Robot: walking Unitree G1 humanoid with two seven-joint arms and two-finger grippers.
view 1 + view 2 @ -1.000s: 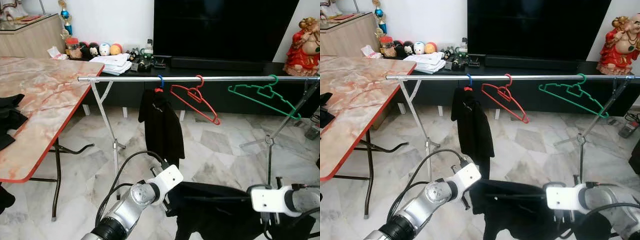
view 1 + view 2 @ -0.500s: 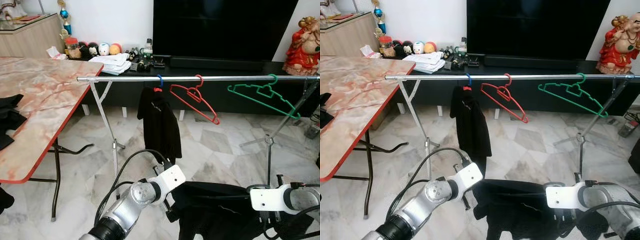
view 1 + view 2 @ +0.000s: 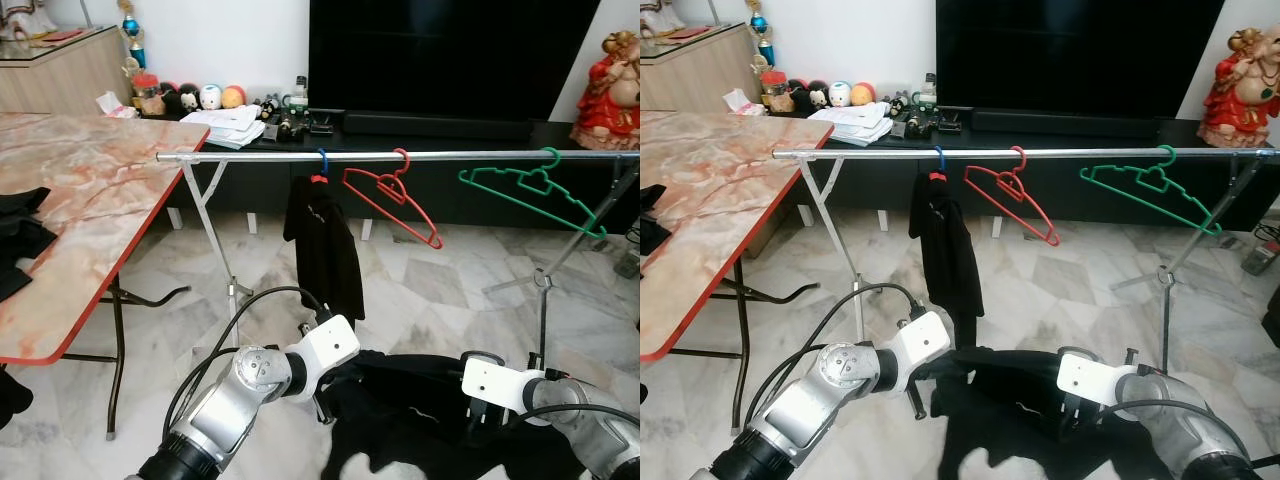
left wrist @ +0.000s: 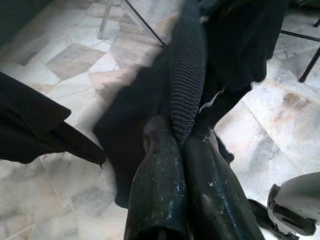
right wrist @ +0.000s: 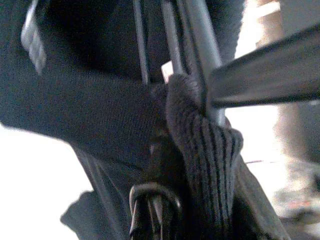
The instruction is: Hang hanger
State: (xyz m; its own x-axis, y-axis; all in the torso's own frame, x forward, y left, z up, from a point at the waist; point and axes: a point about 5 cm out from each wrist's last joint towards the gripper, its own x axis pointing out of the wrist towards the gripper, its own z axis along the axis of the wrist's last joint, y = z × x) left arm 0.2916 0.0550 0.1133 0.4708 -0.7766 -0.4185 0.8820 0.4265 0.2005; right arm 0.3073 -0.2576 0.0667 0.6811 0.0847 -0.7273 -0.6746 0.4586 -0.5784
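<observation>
A black garment (image 3: 410, 400) hangs low over the floor, stretched between my two grippers in front of the metal clothes rail (image 3: 420, 156). My left gripper (image 4: 183, 136) is shut on the garment's ribbed collar (image 4: 187, 75). My right gripper (image 5: 167, 147) is shut on the same ribbed edge, with thin grey bars (image 5: 192, 45), perhaps a hanger, running through the cloth. On the rail hang a blue hanger carrying a black shirt (image 3: 322, 240), an empty red hanger (image 3: 392, 200) and an empty green hanger (image 3: 535, 195).
A marble-topped folding table (image 3: 90, 220) with dark clothes (image 3: 15, 240) stands on the left. The rail's crossed legs (image 3: 215, 240) rest on the marble floor. Behind are a black TV (image 3: 450, 50), a low shelf of trinkets (image 3: 200, 100) and a red statue (image 3: 618, 75).
My two wrists have drawn closer together, the right one moving left, and the black garment between them has bunched up. The view has shifted slightly.
</observation>
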